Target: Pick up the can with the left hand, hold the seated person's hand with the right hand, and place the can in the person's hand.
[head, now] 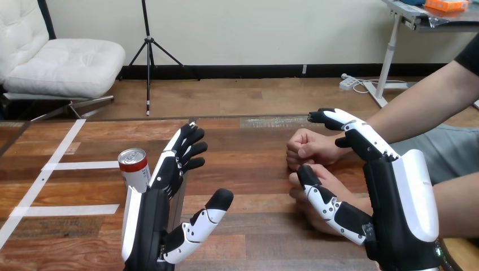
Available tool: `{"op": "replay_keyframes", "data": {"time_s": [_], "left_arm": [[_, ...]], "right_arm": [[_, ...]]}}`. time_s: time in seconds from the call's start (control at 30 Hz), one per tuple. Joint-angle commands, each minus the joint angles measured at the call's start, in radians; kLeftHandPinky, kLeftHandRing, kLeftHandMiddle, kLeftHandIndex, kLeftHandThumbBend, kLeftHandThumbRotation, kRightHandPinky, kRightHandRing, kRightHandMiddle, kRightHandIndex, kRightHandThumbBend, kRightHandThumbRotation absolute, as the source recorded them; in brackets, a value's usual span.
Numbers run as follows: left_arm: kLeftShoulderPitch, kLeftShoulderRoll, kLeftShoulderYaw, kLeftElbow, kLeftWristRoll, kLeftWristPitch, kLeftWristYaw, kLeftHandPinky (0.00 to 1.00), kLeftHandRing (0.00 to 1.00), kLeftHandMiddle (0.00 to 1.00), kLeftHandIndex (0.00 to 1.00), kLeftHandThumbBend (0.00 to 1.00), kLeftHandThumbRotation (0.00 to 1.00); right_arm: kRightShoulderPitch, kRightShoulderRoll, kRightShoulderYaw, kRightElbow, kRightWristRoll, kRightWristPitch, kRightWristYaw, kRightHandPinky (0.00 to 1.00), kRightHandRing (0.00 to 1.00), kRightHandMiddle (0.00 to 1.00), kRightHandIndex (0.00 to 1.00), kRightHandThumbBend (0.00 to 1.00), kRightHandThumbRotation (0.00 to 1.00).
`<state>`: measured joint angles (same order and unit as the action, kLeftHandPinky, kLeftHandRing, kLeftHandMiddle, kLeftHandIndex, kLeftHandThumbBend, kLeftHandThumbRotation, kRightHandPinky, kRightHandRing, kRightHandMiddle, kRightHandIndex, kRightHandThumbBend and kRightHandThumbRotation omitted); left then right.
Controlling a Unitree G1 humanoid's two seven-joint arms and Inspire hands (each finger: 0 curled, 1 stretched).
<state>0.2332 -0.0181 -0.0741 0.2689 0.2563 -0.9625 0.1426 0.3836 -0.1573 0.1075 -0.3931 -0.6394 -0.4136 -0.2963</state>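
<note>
- The white metal can with a red band and a silver top (134, 168) stands upright just left of the left hand (151, 223), which is spread.
- The right hand (401, 197), also spread, is over the person's nearer hand (337, 179).

The can (135, 171) is white with a red band and a silver top, the table (254, 164) brown-grained (white tape stripes (68, 210) cross it).
</note>
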Motion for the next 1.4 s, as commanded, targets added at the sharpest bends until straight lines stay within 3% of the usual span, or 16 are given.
{"op": "replay_keyframes", "data": {"time_s": [0.0,0.77,1.37], "left_arm": [[-0.018,-0.010,-0.010,-0.029,0.007,-0.012,0.006,0.75,0.81,0.86,0.89,0.66,0.62],[-0.034,-0.011,-0.007,-0.014,0.018,-0.028,0.022,0.77,0.83,0.87,0.89,0.64,0.61],[-0.049,-0.002,0.004,0.002,0.018,-0.027,0.032,0.76,0.82,0.86,0.88,0.64,0.61]], "right_arm": [[-0.039,0.009,-0.008,-0.023,0.014,-0.019,-0.009,0.65,0.77,0.81,0.75,0.42,0.00],[-0.067,0.009,-0.002,0.011,0.046,-0.047,-0.004,0.69,0.80,0.83,0.77,0.35,0.00],[-0.098,0.002,-0.008,0.062,0.032,-0.071,-0.023,0.69,0.79,0.82,0.76,0.33,0.00]]}}
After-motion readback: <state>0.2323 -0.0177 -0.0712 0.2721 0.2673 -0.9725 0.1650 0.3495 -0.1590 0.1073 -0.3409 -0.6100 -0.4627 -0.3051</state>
